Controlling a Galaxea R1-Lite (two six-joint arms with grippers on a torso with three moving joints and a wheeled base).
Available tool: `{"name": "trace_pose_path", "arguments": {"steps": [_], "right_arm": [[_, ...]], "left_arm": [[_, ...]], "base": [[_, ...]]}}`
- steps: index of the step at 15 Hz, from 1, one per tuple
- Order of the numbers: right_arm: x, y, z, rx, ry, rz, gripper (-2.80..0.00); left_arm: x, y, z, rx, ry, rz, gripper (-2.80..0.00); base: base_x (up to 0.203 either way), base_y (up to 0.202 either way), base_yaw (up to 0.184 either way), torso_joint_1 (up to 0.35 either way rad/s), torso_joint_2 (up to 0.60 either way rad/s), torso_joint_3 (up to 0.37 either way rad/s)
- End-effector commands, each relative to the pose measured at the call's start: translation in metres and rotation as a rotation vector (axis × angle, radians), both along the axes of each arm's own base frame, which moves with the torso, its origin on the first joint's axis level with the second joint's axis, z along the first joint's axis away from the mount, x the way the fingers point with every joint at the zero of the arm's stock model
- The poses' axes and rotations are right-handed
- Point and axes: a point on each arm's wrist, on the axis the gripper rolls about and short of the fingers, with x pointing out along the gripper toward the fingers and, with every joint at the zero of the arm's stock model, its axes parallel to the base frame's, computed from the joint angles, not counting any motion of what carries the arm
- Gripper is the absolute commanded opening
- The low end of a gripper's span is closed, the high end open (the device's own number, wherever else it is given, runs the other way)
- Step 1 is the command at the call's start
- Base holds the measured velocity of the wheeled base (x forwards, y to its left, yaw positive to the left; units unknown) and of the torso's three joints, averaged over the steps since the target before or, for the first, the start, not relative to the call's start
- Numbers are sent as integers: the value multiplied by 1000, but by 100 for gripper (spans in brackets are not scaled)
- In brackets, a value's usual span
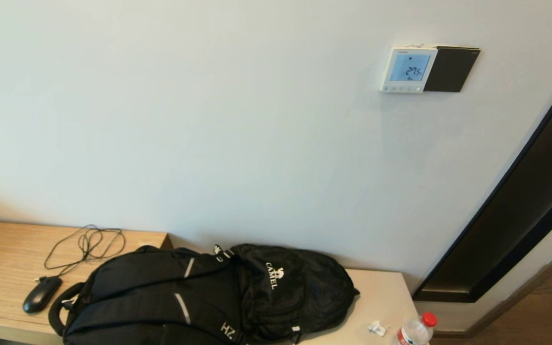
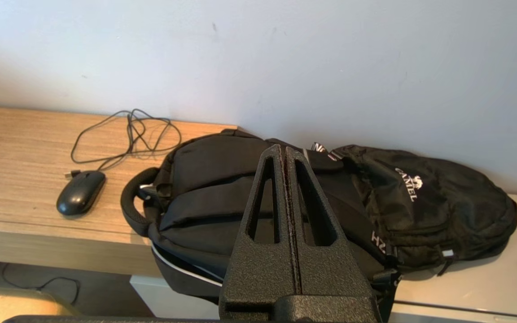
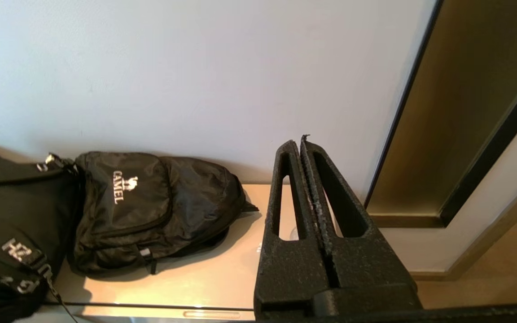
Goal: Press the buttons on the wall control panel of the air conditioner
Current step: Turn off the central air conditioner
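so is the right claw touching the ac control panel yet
Apart. The head view shows the control panel high on the wall with no arm near it. The right wrist view shows the right claw shut, down over the desk.

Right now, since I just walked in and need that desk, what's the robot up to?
Nothing is being handled yet. The wall control panel is untouched, its buttons unpressed. The left gripper is shut and hangs over the black backpack; the right gripper is shut, low by the door frame.
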Motion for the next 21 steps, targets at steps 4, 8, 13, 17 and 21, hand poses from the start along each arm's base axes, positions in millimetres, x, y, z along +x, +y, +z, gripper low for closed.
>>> {"name": "trace_pose_path", "arguments": {"steps": [4,8,13,17,21], "right_arm": [[0,0,0,11,-2,-9,-280],[0,0,0,11,-2,-8,-280],[0,0,0,11,0,-8,-280],[0,0,0,11,-1,-8,-280],[0,0,0,11,0,-8,-280]], "left_arm": [[0,0,0,0,-1,1,-280],[0,0,0,0,0,0,-280],[0,0,0,0,-2,0,-280],[0,0,0,-9,-2,1,-280],[0,0,0,-10,-2,1,-280]], "base": [[0,0,0,0,0,0],[0,0,0,0,0,0],[0,0,0,0,0,0],[0,0,0,0,0,0],[0,0,0,0,0,0]]}}
